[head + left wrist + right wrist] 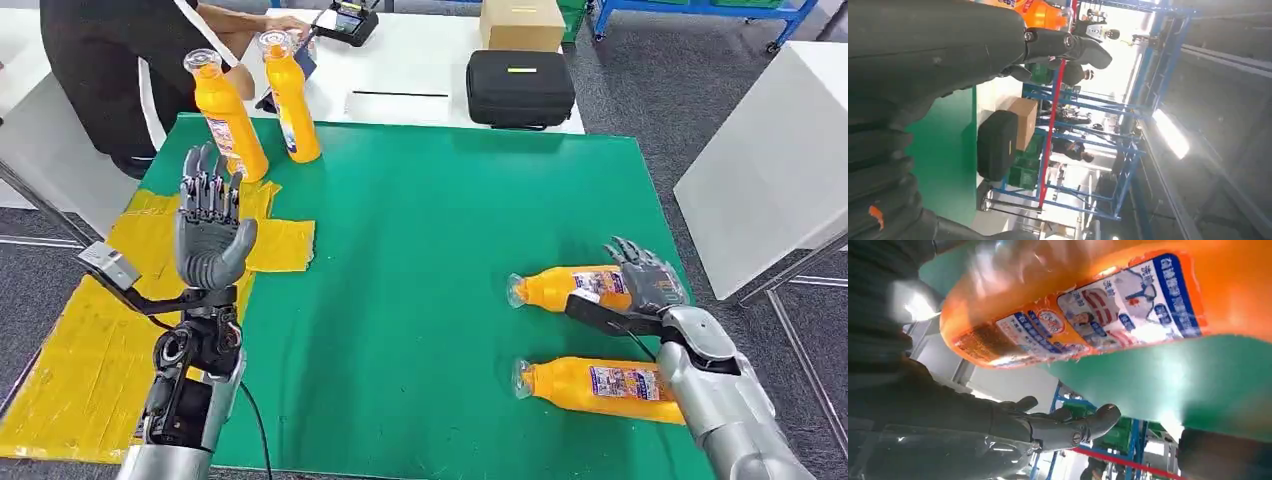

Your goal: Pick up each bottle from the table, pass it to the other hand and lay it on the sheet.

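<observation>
Glossy orange plastic bottles with clear plastic caps and printed paper labels, matt green cloth sheet, crinkled yellow tape patches, matt black fabric case, plain brown cardboard box, smooth silver metal arms

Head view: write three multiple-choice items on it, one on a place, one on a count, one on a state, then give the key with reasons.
1. Where does the black case lie?
A. on the green mat
B. on the white table beyond the mat
C. on the yellow sheet

2. How many orange bottles are in sight?
A. two
B. three
C. four

3. How is the left hand?
A. raised, fingers apart, holding nothing
B. gripping a standing bottle
C. flat on the mat

Key: 1 B, the case sits on the white table past the green mat. 2 C, two stand and two lie. 3 A, its palm is bare and nothing is between its fingers.
</observation>
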Available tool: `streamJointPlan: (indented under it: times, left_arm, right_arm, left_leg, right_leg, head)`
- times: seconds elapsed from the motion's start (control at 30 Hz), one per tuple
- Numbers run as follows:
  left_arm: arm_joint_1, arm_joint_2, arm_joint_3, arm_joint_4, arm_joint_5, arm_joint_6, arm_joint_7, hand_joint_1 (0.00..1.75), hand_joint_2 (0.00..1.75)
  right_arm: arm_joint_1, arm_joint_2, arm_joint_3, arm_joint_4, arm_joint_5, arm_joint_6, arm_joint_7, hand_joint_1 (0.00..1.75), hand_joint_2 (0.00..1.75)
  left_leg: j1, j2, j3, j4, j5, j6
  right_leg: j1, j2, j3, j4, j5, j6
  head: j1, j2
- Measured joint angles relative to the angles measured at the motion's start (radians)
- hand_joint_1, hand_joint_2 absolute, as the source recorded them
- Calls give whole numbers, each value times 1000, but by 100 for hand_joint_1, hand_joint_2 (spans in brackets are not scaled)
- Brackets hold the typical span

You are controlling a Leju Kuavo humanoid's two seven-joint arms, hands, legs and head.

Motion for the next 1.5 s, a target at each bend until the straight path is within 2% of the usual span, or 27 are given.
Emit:
streamJointPlan:
  times: [0.6,0.63,0.67,1.4,1.47,1.5]
  left_arm:
    - [-13,0,-2,29,12,3,0,0,175]
    - [-14,0,-2,32,13,3,0,0,175]
    - [-15,0,-2,35,14,3,0,0,175]
    - [-22,3,-2,64,31,6,0,0,175]
    - [-22,3,-2,64,31,6,0,0,175]
    - [-22,3,-2,64,31,8,0,0,175]
  right_arm:
    - [-77,31,8,167,20,14,20,3,175]
    - [-79,28,8,172,20,16,20,148,175]
    - [-82,27,8,181,19,22,20,175,175]
    - [-114,36,8,243,26,38,24,175,175]
    - [-111,38,8,243,21,10,8,175,175]
    - [-107,42,6,243,-6,-21,-34,175,175]
  left_leg:
    - [0,0,0,0,0,0]
    - [0,0,0,0,0,0]
    - [0,0,1,0,0,0]
    - [0,0,3,0,0,0]
    - [0,0,3,0,0,0]
    - [0,0,2,0,0,0]
  right_leg:
    - [0,0,0,0,0,0]
    - [0,0,0,0,0,0]
    - [0,0,0,0,0,0]
    - [0,0,2,0,0,0]
    - [0,0,3,0,0,0]
    - [0,0,3,0,0,0]
  head:
    - [0,0]
    - [0,0]
    - [0,0]
    - [0,0]
    - [0,0]
    - [0,0]
